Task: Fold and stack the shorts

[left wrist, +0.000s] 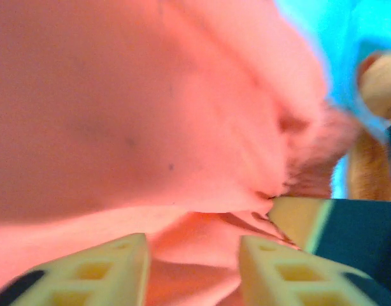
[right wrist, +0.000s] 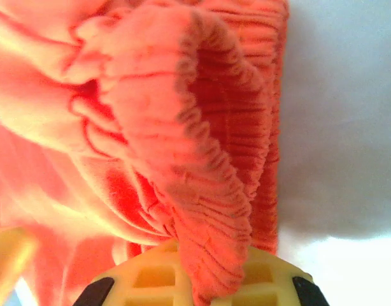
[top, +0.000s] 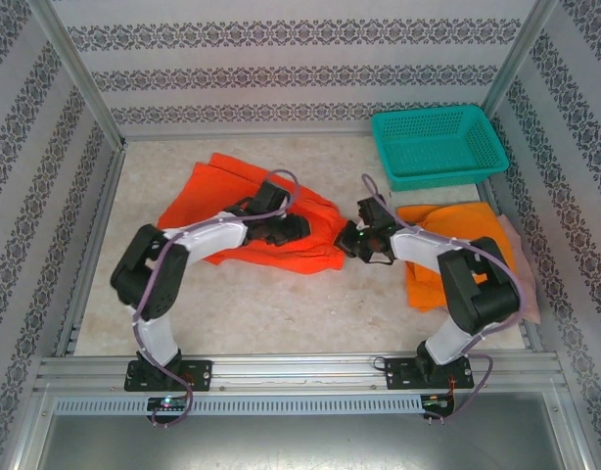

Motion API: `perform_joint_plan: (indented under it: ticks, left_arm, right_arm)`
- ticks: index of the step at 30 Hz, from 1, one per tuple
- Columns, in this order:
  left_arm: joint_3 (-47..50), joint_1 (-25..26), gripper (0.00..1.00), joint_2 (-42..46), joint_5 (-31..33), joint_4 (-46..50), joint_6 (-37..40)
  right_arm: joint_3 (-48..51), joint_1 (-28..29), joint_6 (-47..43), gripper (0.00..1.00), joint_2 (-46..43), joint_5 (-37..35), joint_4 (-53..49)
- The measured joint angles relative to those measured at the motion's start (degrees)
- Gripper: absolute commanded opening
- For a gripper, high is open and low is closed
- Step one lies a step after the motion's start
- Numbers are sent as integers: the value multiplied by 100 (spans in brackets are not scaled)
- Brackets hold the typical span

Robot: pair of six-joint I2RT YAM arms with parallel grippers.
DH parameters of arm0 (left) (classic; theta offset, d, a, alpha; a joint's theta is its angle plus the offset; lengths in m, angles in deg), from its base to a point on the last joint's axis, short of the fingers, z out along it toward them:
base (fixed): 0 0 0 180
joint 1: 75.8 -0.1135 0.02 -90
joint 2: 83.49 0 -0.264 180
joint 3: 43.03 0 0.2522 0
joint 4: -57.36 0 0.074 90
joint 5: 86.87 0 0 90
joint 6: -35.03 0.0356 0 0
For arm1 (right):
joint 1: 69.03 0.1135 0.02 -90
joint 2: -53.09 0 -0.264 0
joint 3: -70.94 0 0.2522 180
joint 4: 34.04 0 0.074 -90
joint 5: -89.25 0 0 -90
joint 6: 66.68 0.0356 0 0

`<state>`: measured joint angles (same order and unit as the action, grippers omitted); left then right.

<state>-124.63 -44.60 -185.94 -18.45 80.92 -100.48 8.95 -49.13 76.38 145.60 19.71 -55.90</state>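
Above bright orange cloth shorts on the table, the left pincer stands wide, nothing between its fingers. Their ribbed waistband drapes over the right pincer; I cannot tell its hold.

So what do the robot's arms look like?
The left arm and right arm are white tubes with black joints, on black bases. A purplish-grey cable loops along each. The left end effector and the right end effector are black, with pale yellow fingers full of square holes and black patches.
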Motion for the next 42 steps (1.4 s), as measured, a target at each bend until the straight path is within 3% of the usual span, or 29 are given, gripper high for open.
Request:
perform_joint_plan:
  ticks: [3,7,15,20,24,27,29,30,33,35,37,42]
  left_arm:
    - [-7,-249,61,765,66,68,136]
    - [31,-535,64,1445,136,144,258]
    - [787,-931,65,1810,140,201,328]
    - [1187,-1104,65,1947,118,232,326]
    - [1526,-1241,65,2179,81,153,299]
    - [1773,-1379,66,2326,61,76,260]
    - [1912,-1464,68,2411,66,35,214]
    - [1965,-1497,69,2448,68,13,195]
    - [2135,-1633,77,2651,63,-46,122]
    - [2188,-1711,80,2822,61,-48,66]
    - [2186,-1746,80,2940,24,-127,22]
    - [2031,-1744,80,2787,-254,-304,-50]
  right_arm:
    - [-380,-334,-592,0,-446,-275,-1058]
    - [-1008,-710,-1340,0,-977,-627,-2435]
    - [-3095,-887,-2605,0,-1032,-1725,-4887]
    - [-4922,-474,-2865,0,-293,-2682,-6087]
    - [-6669,444,-2850,0,962,-3322,-6828]
    - [-8264,1121,-2682,33,2269,-3449,-7265]
    - [-9527,1513,-2614,61,3285,-3222,-7440]
    - [-10076,1644,-2579,70,3700,-3032,-7488]
    - [-11451,1954,-2382,78,4697,-2232,-7510]
    - [-11532,2013,-2277,79,4741,-1810,-7490]
    - [-10924,1943,-2205,81,4308,-1593,-7257]
    - [-7626,1469,-1939,93,2120,-1239,-5880]
